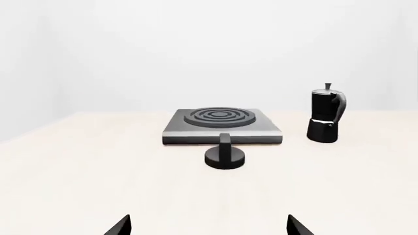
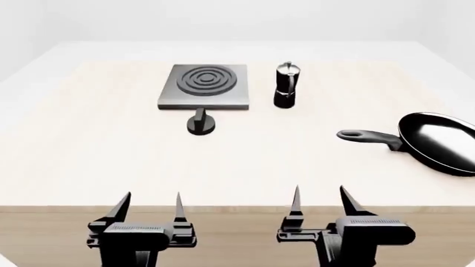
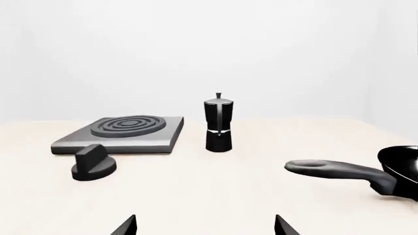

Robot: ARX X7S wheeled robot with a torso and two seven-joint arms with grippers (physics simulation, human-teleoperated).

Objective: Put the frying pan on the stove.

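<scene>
Frying pan point(image 2: 439, 140) lies on the table point(image 2: 97, 156), well right of the stove point(image 2: 204, 86); left gripper point(image 2: 148, 208) and right gripper point(image 2: 321, 203) both spread, empty.

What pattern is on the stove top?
Dark concentric rings on the grey stove, clearest in the head view.

My 2 grippers, left point(image 2: 148, 207) and right point(image 2: 321, 200), hover side by side at the near edge, jaws spread, empty.
</scene>
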